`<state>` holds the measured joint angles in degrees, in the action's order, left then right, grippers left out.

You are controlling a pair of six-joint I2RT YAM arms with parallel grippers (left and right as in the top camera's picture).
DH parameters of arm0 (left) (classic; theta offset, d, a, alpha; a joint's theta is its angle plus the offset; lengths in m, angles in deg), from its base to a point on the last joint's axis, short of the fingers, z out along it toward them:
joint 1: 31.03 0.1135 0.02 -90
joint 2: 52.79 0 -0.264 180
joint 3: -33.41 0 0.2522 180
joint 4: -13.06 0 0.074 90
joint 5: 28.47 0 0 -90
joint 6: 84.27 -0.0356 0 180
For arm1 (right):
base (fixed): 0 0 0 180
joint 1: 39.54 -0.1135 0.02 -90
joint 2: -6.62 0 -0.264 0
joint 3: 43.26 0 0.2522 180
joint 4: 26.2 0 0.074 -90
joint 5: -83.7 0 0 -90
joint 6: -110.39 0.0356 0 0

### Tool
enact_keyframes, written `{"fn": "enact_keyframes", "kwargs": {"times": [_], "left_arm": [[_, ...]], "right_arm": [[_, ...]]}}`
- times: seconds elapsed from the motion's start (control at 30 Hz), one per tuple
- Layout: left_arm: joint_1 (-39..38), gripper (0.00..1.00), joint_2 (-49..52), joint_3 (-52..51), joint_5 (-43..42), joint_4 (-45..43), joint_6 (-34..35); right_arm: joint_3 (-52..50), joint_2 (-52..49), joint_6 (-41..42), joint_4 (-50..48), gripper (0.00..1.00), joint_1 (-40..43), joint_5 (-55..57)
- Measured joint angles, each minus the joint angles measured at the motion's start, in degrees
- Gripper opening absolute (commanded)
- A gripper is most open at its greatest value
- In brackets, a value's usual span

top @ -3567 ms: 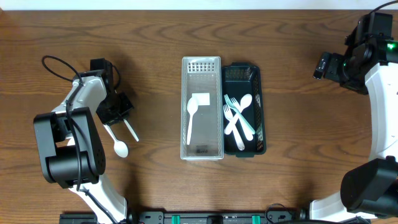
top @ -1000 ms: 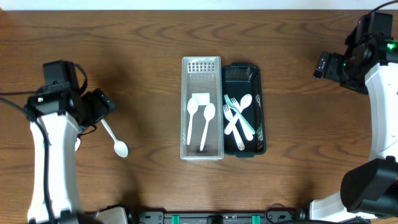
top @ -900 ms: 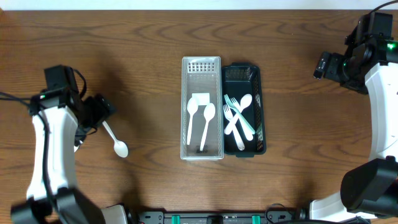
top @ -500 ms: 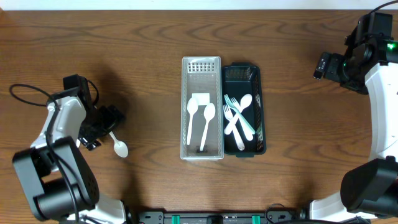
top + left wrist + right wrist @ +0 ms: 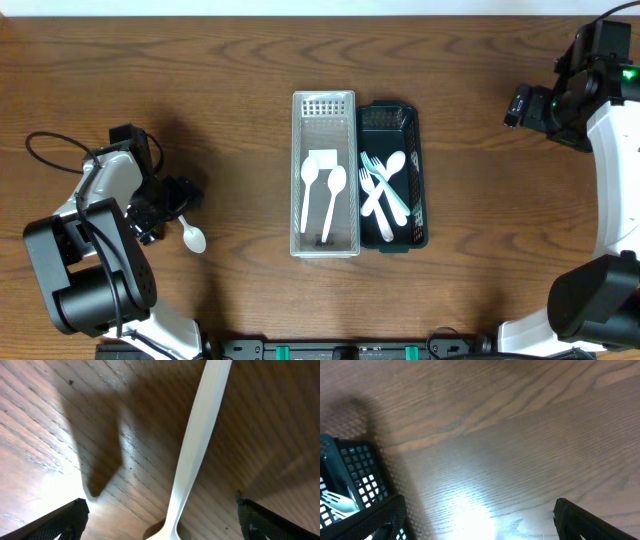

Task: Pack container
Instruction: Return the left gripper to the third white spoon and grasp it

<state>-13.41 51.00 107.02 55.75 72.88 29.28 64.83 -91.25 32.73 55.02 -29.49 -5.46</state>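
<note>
The left gripper (image 5: pixel 165 521) stood wide open and empty, straddling the white spoon (image 5: pixel 197 445), which lay flat on the desk (image 5: pixel 280 420). Light, thin and slick, it likely wanted a pinch across its stiff handle. Farther off sat the clear tray (image 5: pixel 324 98); the right gripper (image 5: pixel 480 516) hung open, empty.

Table (image 5: pixel 250 60): dark brown wood, strong wavy grain, bare over most of its top. At the middle, one clear plastic tray (image 5: pixel 296 170), long side running away from the near edge, and one black mesh basket (image 5: pixel 418 150) touching its right side. Well apart to the left, one white plastic spoon (image 5: pixel 192 236) lying flat, bowl toward the near edge.
</note>
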Motion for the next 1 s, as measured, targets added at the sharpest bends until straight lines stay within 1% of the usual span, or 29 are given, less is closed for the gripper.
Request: {"fn": "enact_keyframes", "kwargs": {"times": [0.9, 1.0], "left_arm": [[0.0, 0.97, 0.0, -0.15, 3.45, -0.02, 0.0], [0.0, 0.95, 0.0, -0.17, 3.54, -0.02, -0.02]], "right_arm": [[0.0, 0.0, 0.0, 0.02, 0.97, 0.0, 0.0], [0.0, 0.0, 0.0, 0.04, 0.97, 0.0, 0.0]]}}
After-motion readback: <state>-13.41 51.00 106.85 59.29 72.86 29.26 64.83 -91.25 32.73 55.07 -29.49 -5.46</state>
